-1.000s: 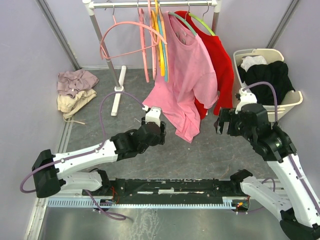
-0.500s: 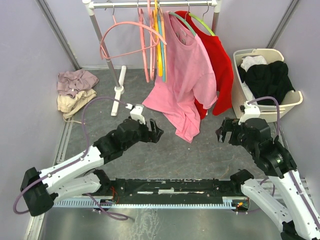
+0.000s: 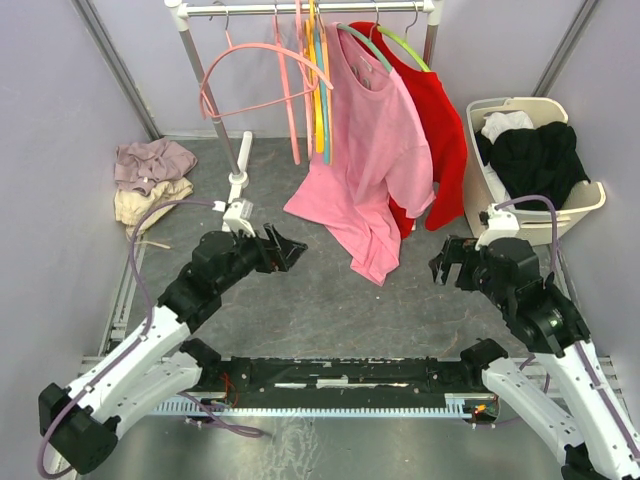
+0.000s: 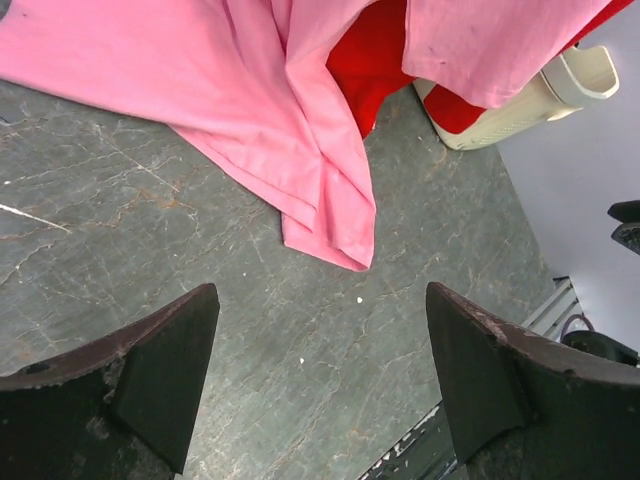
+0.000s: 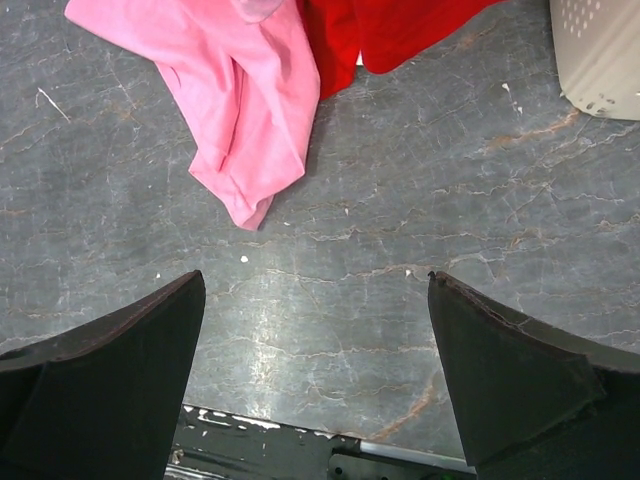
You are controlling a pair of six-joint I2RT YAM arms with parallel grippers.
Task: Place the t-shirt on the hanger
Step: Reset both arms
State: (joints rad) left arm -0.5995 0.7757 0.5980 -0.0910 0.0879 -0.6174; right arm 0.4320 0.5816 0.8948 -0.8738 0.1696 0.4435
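a bubblegum-pink t-shirt [image 3: 375,150] hangs on a pale mint-green hanger [image 3: 362,40] from the rail [image 3: 300,8] of a white clothes rack at the far side of the grey marbled surface [image 3: 330,300]. the hanger's arms show at the shirt's neck and shoulders. the shirt's lower hem droops in folds onto the surface.

a red shirt [image 3: 447,130] hangs just behind and to the right of it on a brighter lime-green hanger [image 3: 405,45]. several empty pink hangers [image 3: 250,70] hang from the rail to the left.

2 robot arms reach in from the near edge. the left fingers [image 3: 288,246] are spread wide and hold nothing, pointing toward the shirt's hem from the left and apart from it. the right fingers [image 3: 445,265] are also spread wide and empty, low to the right of the hem and near a cream laundry basket [image 3: 590,200] that holds dark and white clothes. both wrist cameras show bare surface between the fingertips, with the pink hem beyond them.

a heap of pale clothes [image 3: 150,180] lies at the far left.
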